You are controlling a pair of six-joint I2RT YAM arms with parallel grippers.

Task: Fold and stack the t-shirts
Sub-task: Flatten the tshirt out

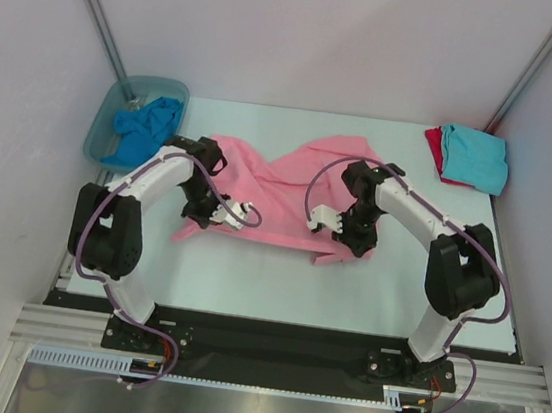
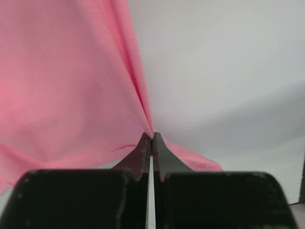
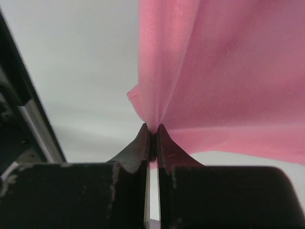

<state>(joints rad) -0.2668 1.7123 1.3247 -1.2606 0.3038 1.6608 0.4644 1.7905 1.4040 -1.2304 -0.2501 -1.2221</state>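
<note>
pink tee (image 1: 279, 182) partly behind arms (image 1: 159, 177), red tee (image 1: 432, 141) mostly under turquoise tee (image 1: 475, 158)

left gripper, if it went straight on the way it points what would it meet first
The pink t-shirt: the left gripper has its jaws shut on a fold of it. Past that, depth is unclear.

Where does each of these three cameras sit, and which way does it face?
Top external: above and behind the robot, looking down on the table; the left arm and right arm show, both reaching onto the pink t-shirt.
Left wrist: on the left arm, looking along the left gripper, shut on the pink t-shirt.
Right wrist: on the right arm, looking along the right gripper, shut likewise.
Shared: all three show the pink t-shirt.
</note>
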